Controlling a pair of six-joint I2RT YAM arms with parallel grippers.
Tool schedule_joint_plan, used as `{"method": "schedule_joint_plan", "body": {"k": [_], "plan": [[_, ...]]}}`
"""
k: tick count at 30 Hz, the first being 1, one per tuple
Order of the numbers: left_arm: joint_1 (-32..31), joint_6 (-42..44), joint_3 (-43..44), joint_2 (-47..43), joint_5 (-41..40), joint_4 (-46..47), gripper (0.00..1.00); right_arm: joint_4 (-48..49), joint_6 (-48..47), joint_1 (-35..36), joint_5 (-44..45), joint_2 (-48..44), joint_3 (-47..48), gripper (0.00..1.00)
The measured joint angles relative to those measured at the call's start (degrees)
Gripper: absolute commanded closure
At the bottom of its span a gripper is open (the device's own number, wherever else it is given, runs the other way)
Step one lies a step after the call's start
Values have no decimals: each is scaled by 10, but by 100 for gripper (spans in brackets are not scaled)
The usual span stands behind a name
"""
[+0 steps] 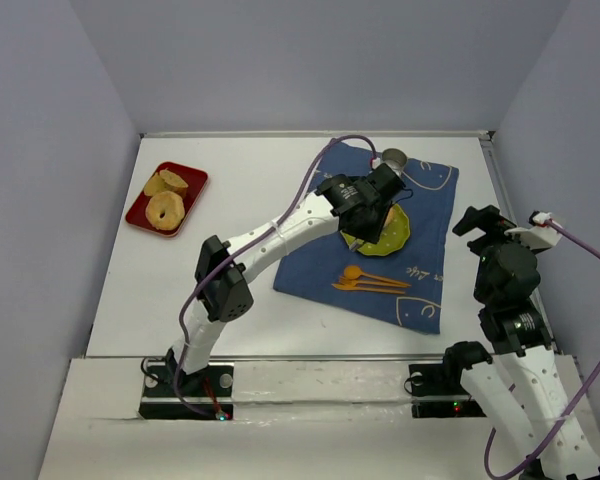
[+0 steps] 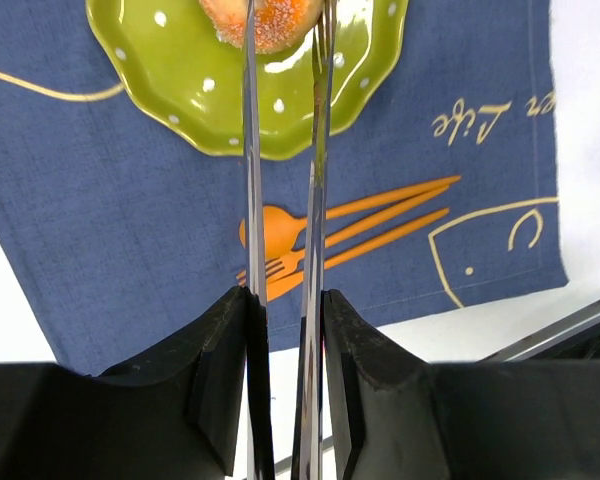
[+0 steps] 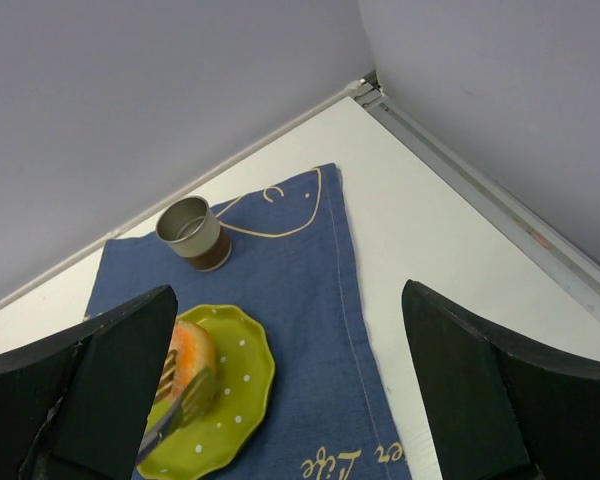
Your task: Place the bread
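Bread [image 2: 275, 22], the orange-golden ring, is over the green plate [image 2: 170, 90]. We see it caught between the two thin metal fingers [image 2: 250, 150] of the left gripper [image 1: 378, 222], which are drawn close together, with a strip of crust showing in the narrow gap between them. In the right wrist view we find the bread over the far left part of the plate, a fork-like fingertip against its near side; we cannot tell whether it rests fully on the plate. The plate, dotted white with a wavy rim, lies on a blue cloth [image 1: 425, 205] printed with gold lines. An orange spoon [image 2: 275, 232] and an orange fork [image 2: 380, 241] lie on the cloth just beside the plate, on the side toward the arm bases. A small metal cup [image 3: 193, 232] stands upright near the cloth's far edge. The right gripper [image 3: 288, 300] hangs to the right, apart from the plate, its black fingers spread wide with nothing between them. Well apart, at the far left of the table [image 1: 250, 170], a red tray [image 1: 138, 214] holds a paler ring-shaped bread [image 1: 165, 211] and a flat tan piece [image 1: 172, 181].
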Motion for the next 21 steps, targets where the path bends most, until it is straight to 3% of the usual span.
{"method": "schedule_joint_plan", "body": {"k": [4,6,8,21], "plan": [[-6,3,0,9,-1,-11,55,0,0,0,0,0,0,0],[-6,4,1,9,-2,-11,45,0,0,0,0,0,0,0],[-6,8,1,9,-1,-11,43,0,0,0,0,0,-1,0],[-7,9,2,8,-7,-12,46,0,0,0,0,0,-6,0]]}}
